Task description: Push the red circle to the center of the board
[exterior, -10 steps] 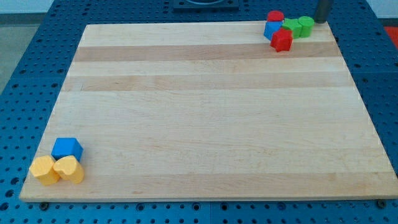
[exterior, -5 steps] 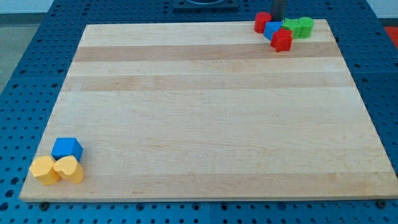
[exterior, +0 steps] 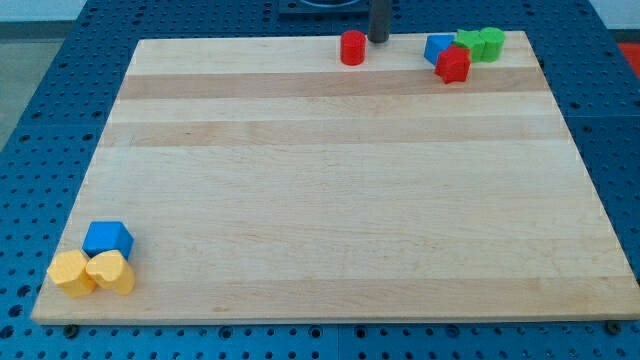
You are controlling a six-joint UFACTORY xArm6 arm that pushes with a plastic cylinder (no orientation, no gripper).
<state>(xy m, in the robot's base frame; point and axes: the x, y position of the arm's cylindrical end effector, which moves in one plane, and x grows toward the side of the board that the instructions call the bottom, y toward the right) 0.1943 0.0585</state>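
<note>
- Red circle [exterior: 352, 47] sits near the view's top edge of the wooden board [exterior: 330, 200], a little to the view's right of the middle line and well apart from the board's center.
- My tip [exterior: 380, 39] stands just beside the red circle, up and to the view's right of it, at the board's top rim; whether they touch I cannot tell.
- No pincer exists on this rig, only the rod, so nothing is held.
- At the view's top right a cluster sits close together: a blue block [exterior: 437, 47], a red block [exterior: 453, 65] and two green blocks [exterior: 480, 43]. At the view's bottom left lie a blue block [exterior: 107, 238] and two yellow blocks [exterior: 91, 272].
- Risk, as I judge it: from this side a push would send the circle toward the view's left along the top edge, not down to the center. The tip likely needs to get above the circle first, and there is little board left there.
- A round block may also roll off an off-center push and slip past the tip.
- Pushed sideways along the rim, it could leave the board onto the blue desk [exterior: 60, 60].
</note>
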